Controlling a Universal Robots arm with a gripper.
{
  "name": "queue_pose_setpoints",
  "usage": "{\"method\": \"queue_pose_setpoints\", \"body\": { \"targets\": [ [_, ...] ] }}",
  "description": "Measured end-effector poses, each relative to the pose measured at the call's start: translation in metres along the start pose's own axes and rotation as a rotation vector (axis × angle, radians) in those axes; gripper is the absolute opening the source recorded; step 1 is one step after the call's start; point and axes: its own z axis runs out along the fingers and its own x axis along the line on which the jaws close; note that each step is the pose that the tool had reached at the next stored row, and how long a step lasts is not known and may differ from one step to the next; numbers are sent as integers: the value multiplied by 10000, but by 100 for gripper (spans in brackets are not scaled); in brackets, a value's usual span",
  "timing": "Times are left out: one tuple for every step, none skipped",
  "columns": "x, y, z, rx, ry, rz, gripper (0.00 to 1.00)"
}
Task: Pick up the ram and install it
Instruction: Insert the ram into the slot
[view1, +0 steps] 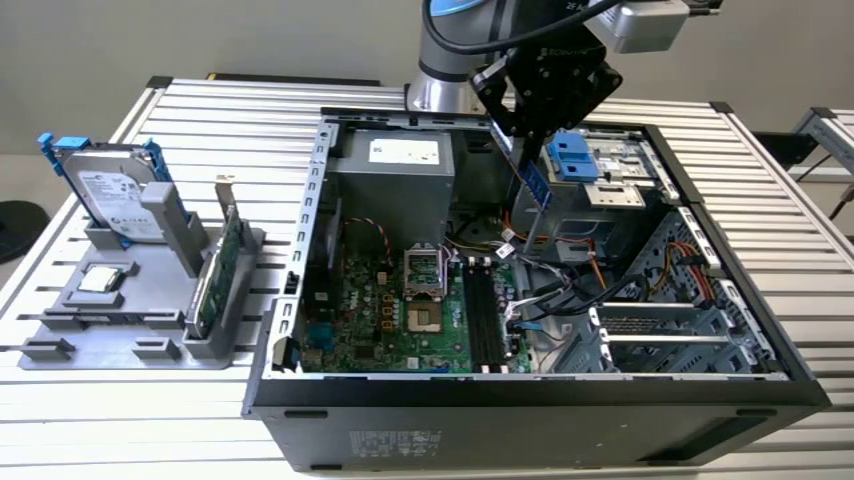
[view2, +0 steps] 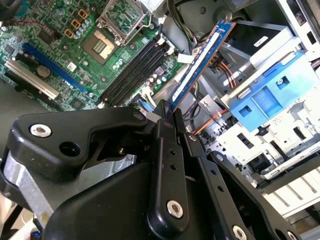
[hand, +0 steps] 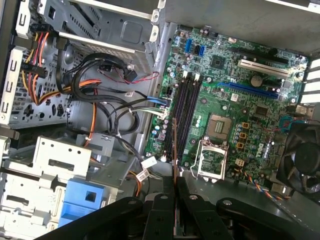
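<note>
Silver slatted metal tabletop (view1: 227, 110) is carrying an open black tower computer case (view1: 534, 420) lying on its side, with its green motherboard (view1: 374, 310) facing up. I am holding the ram (view1: 534, 185), a long, narrow, dark circuit-board stick with a bluish face, clamped between the closed-in fingers of my black gripper (view1: 531, 140).

In the second wrist view the ram (view2: 200, 62) is jutting out from my fingertips by one end. It is hanging over the far middle of the case, to the right of the grey power supply box (view1: 394, 170). It is well above the board and over a tangle of black, orange and white cables (view1: 561, 285).

The long black memory slots (view1: 483, 315) are lying nearer, just left of those cables. As I judge it, an end-only grip could be letting the stick twist, so a tilted edge could miss the slot or scrape the board. The loose cables could be snagging it too.

On the exterior view's left, a grey holder (view1: 120, 330) is keeping a boxy silver hard drive (view1: 114, 195) and a green card (view1: 220, 265) upright.
</note>
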Motion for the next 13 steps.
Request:
{"method": "queue_pose_setpoints", "body": {
  "targets": [
    [0,0,0,-1,0,0,0],
    [0,0,0,0,0,1,0],
    [0,0,0,0,0,1,0],
    [0,0,0,0,0,2,0],
    [0,0,0,0,0,2,0],
    [0,0,0,1,0,2,0],
    [0,0,0,0,0,2,0],
    [0,0,0,0,0,3,0],
    [0,0,0,1,0,3,0],
    [0,0,0,0,0,2,0],
    [0,0,0,0,0,2,0],
    [0,0,0,0,1,3,0],
    [0,0,0,0,0,3,0]
  ]
}}
